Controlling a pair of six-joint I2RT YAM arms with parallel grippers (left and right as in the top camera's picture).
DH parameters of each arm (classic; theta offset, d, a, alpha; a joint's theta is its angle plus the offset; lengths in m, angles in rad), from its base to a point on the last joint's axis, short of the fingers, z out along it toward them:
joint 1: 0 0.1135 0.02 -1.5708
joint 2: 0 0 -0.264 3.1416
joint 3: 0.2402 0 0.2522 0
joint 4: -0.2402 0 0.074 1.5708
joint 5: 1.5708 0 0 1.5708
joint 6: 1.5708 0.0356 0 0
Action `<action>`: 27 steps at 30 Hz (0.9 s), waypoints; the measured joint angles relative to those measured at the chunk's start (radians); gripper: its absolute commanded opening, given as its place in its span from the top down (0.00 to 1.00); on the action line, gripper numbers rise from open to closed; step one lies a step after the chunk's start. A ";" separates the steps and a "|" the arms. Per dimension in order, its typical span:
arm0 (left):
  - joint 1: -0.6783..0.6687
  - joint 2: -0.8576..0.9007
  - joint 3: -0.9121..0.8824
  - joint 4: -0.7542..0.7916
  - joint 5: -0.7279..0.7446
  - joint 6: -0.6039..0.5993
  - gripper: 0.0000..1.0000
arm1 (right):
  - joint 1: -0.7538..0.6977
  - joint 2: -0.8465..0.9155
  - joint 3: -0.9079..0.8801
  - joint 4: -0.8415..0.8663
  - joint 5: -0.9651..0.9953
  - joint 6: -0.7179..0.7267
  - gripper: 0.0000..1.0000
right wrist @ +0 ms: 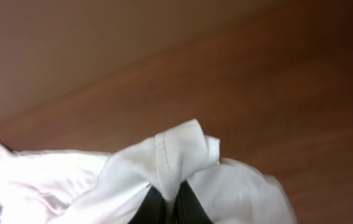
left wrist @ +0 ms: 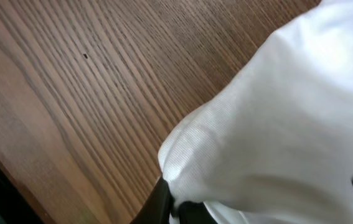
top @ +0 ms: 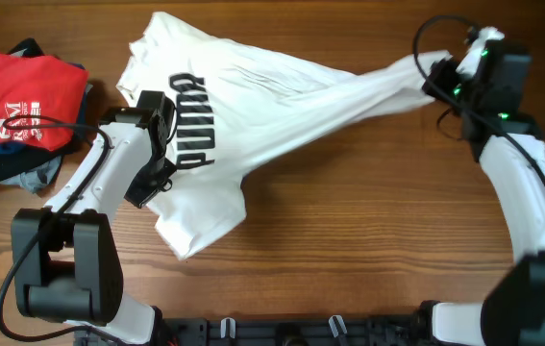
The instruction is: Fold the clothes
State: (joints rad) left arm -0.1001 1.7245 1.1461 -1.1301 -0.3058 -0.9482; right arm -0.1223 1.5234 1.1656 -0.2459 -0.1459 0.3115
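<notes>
Wood-grain surface fills most of the overhead view, and the white T-shirt lies across its upper half, nowhere near a folded shape. The body of the shirt sits left of centre, rumpled, with one corner trailing toward the near edge. A long, drawn-out part of it is stretched in a taut band to the upper right. No crease or tidy overlap shows anywhere, so I judge the task to be at its opening stage, with the cloth being pulled out rather than folded.

Both arms are engaged with it. The left hand sits over the shirt's left side just beside the black PUMA lettering. In its wrist view the left hand's fingers are pressed together on a bunched lump of white fabric, lifted a little off the wood. The right hand is at the far end of the stretched band. Its wrist view shows the fingers pinching a hemmed edge of the shirt, which pokes up between them.

A red shirt lies on dark blue and grey garments at the far left, apart from the work and untouched.

What remains looks like nearly everything. The shirt must be laid flat and smoothed, the sleeves and sides brought in, then the length doubled over. The twisted band on the right suggests the spreading itself is only partly done.
</notes>
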 measured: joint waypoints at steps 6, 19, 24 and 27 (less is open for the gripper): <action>-0.004 0.000 0.000 0.011 0.000 0.000 0.96 | 0.000 0.044 0.019 -0.248 0.114 -0.027 0.95; -0.004 0.000 0.000 0.016 0.000 0.000 0.96 | -0.006 0.262 0.018 -0.150 0.205 -0.059 0.29; -0.004 0.000 -0.001 0.016 0.000 0.000 0.96 | -0.018 0.380 0.019 -0.108 0.200 -0.068 0.00; -0.004 0.000 -0.001 0.019 0.000 0.000 0.96 | -0.059 0.319 0.019 -0.169 0.236 -0.062 0.01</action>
State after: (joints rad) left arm -0.1040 1.7245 1.1454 -1.1114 -0.3061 -0.9485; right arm -0.1810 1.8427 1.1843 -0.4152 0.0902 0.2493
